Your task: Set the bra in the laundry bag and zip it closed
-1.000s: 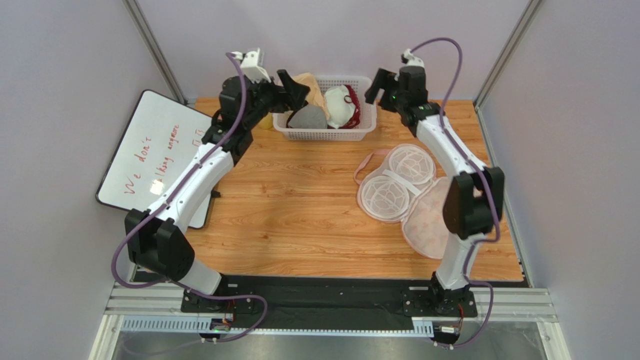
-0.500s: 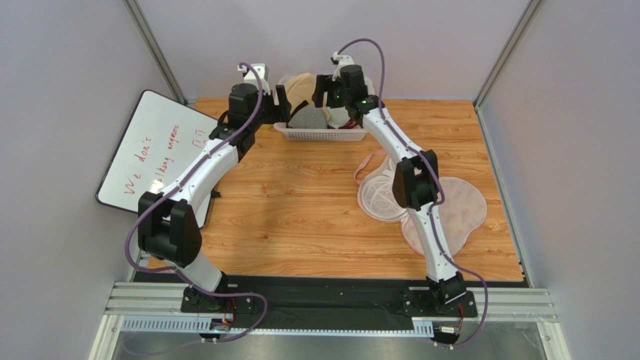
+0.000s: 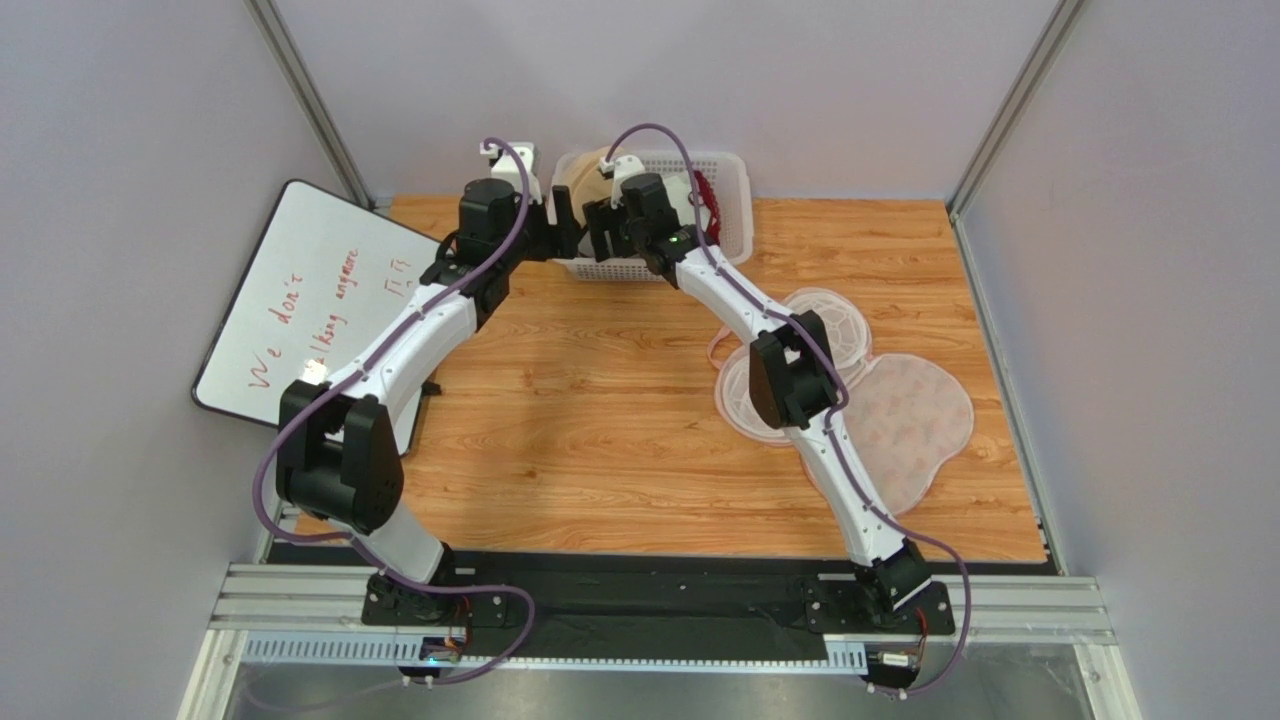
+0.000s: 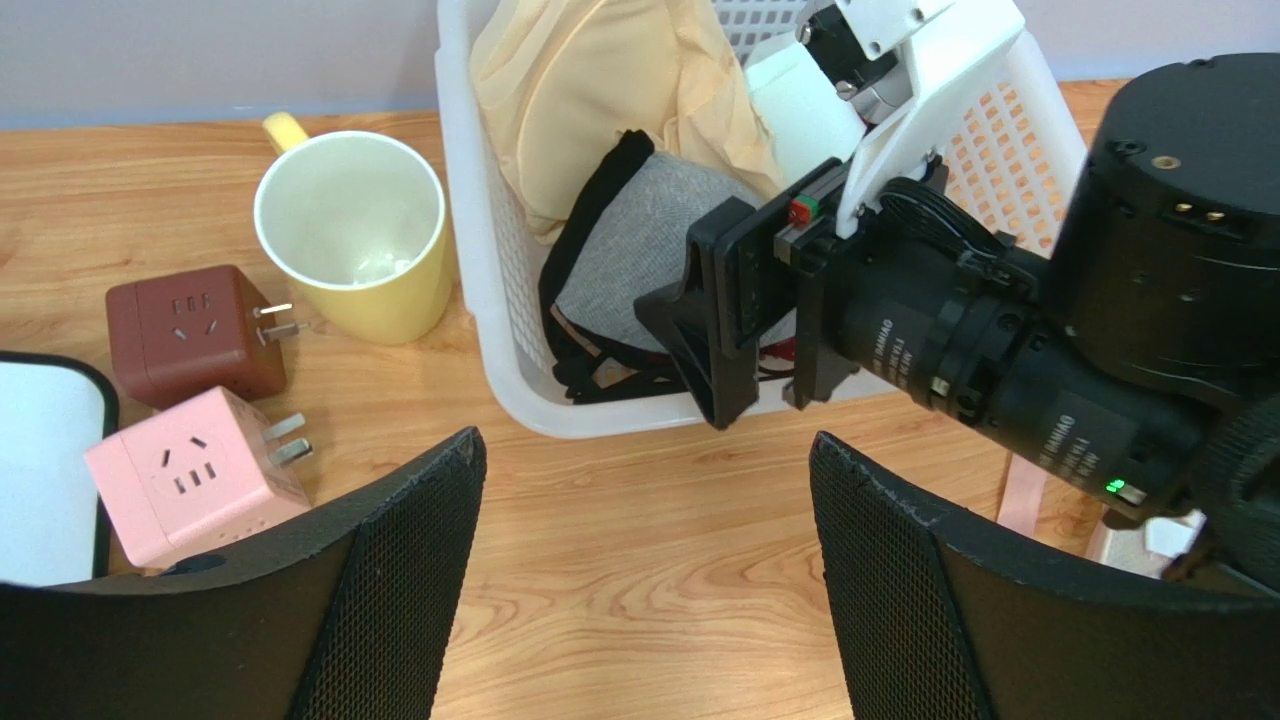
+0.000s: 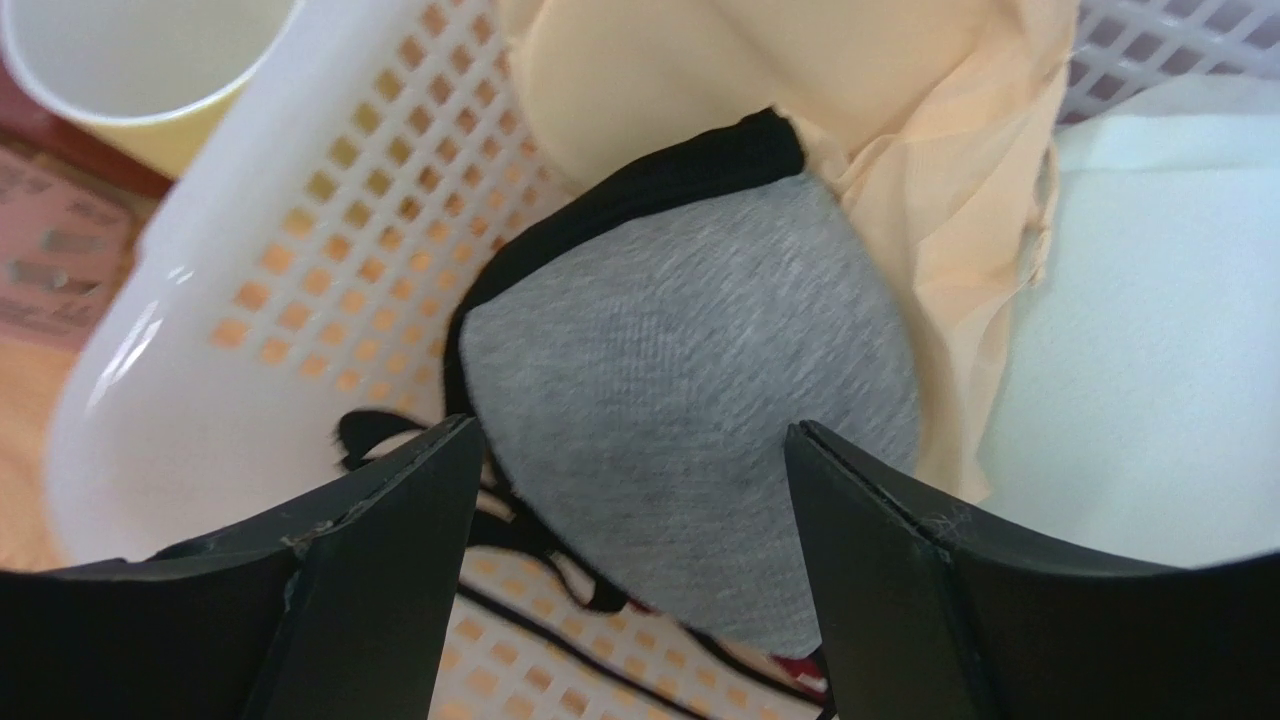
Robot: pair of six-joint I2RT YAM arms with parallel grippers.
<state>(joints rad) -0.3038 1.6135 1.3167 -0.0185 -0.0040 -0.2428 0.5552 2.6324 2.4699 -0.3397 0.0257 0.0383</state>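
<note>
Heather-grey padded bra with black straps (image 5: pixel 706 375) lies centre frame in the white slatted plastic basket (image 5: pixel 286 255), straight ahead of the open right tool (image 5: pixel 624 450), whose jaws straddle its cup; the open left tool (image 4: pixel 643 465) hangs farther off, outside the basket's front wall.

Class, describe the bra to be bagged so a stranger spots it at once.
Find the white plastic basket at the table's far edge. Inside, at its left end, lies the bra: heather-grey with black edging, unlike the beige bra and white bra beside it.
</note>
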